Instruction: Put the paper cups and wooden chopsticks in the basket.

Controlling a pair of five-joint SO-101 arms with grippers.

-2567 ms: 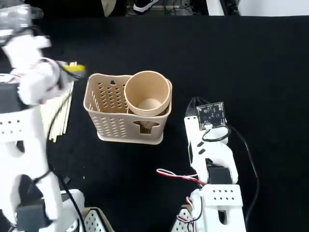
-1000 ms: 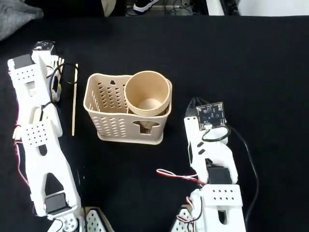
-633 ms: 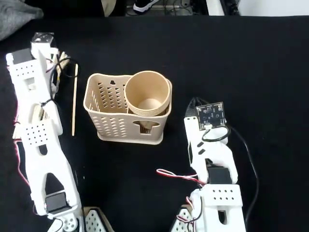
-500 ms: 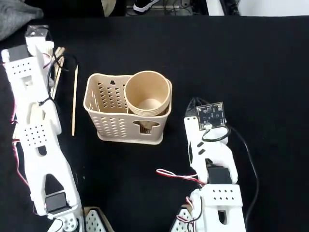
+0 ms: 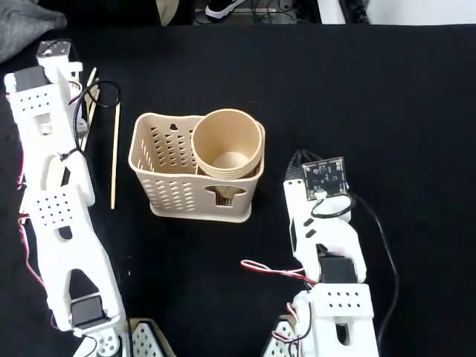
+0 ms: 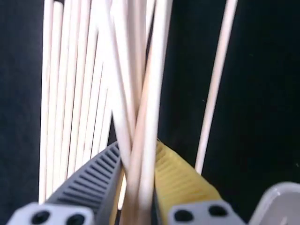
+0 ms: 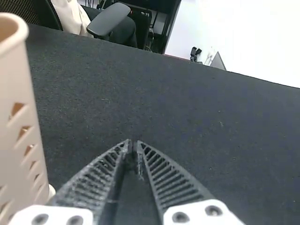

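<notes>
Left wrist view: the left gripper point(image 6: 137, 149) is clamped on only a few crossed wooden chopsticks point(image 6: 75, 84). A lift could leave or scatter the rest, including the loose chopstick point(image 6: 215, 89).

Right wrist view: the right gripper point(image 7: 132, 146) is nearly closed and empty, beside the basket point(image 7: 16, 98).

High view: the paper cups point(image 5: 227, 145) sit in the basket. Since 2.6 s ago the left arm has stretched flat over the chopsticks on the worktop point(image 5: 387, 97).

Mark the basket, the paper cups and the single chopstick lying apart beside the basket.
basket point(image 5: 186, 195), high view, perforated front wall.
paper cups point(image 5: 225, 143), high view, inner wall of the stack.
single chopstick point(image 5: 114, 156), high view, middle of its shaft.
</notes>
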